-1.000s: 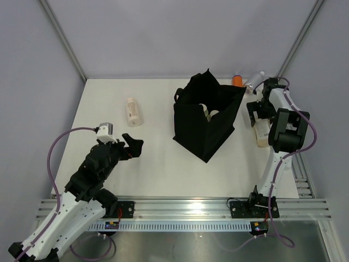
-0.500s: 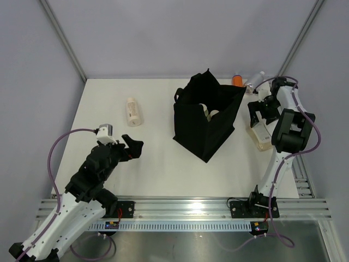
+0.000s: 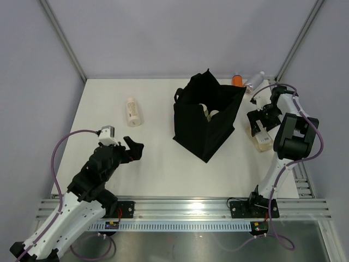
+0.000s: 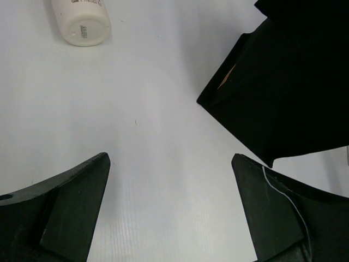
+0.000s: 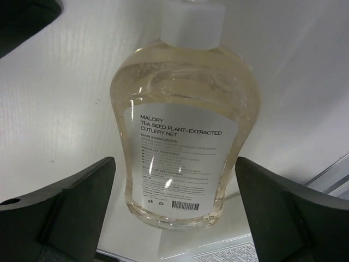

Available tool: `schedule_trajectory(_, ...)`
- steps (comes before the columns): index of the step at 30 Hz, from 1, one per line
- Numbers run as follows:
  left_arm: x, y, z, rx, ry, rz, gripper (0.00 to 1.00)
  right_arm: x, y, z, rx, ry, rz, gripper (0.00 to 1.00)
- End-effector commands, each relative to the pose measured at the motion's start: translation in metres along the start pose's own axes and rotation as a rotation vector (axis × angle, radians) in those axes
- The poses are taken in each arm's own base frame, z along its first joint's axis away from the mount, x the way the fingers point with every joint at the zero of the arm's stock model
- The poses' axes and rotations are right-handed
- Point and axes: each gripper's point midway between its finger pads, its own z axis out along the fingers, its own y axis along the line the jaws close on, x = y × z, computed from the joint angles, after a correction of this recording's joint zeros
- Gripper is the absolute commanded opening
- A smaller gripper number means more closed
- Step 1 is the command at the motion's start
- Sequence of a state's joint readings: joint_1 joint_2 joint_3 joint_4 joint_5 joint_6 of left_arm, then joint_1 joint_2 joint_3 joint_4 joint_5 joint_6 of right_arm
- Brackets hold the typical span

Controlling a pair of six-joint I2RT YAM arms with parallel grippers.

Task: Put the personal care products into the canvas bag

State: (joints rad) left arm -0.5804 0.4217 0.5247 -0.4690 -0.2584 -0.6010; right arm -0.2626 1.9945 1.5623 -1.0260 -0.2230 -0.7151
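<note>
Amber bottle point(image 5: 182, 125) lies flat under the right gripper's point(image 5: 174, 161) wide-open fingers; closing off-centre could squirt its rounded body sideways. Left gripper point(image 4: 170, 161) hangs wide, empty.

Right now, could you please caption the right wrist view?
Open right gripper flanking a clear amber bottle lying on the white table.

1. Bright, even overhead light washes the white table point(image 3: 158, 158); shadows fall soft and short.
2. The canvas bag point(image 3: 210, 117) reads as near-solid black, its folds lost.
3. Glare streaks the metal rail point(image 3: 188, 204).
4. Up close, the clear amber bottle point(image 5: 185, 136) is sharp, its label's larger print legible.
</note>
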Motion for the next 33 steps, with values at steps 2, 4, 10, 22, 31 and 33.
schedule_trajectory(2, -0.011, -0.007, 0.005, 0.019, -0.040, -0.018, 0.99, 0.011, -0.012, 0.009, 0.069, 0.075, -0.014, 0.99)
schedule_trajectory(4, -0.011, -0.009, 0.007, 0.022, -0.036, -0.017, 0.99, 0.012, -0.015, 0.020, 0.096, 0.125, -0.011, 1.00)
schedule_trajectory(10, -0.013, -0.010, 0.005, 0.019, -0.033, -0.018, 0.99, 0.018, -0.024, 0.038, 0.194, 0.230, -0.042, 0.99)
schedule_trajectory(22, -0.016, -0.011, -0.001, 0.026, -0.044, -0.046, 0.99, -0.008, 0.015, 0.017, -0.175, 0.022, 0.167, 0.00)
schedule_trajectory(31, -0.014, -0.011, -0.008, 0.070, -0.084, -0.119, 0.99, -0.048, 0.053, -0.040, -0.600, -0.356, 0.324, 0.00)
schedule_trajectory(33, -0.014, -0.011, -0.010, 0.069, -0.085, -0.125, 0.99, -0.055, 0.058, -0.055, -0.632, -0.425, 0.311, 0.00)
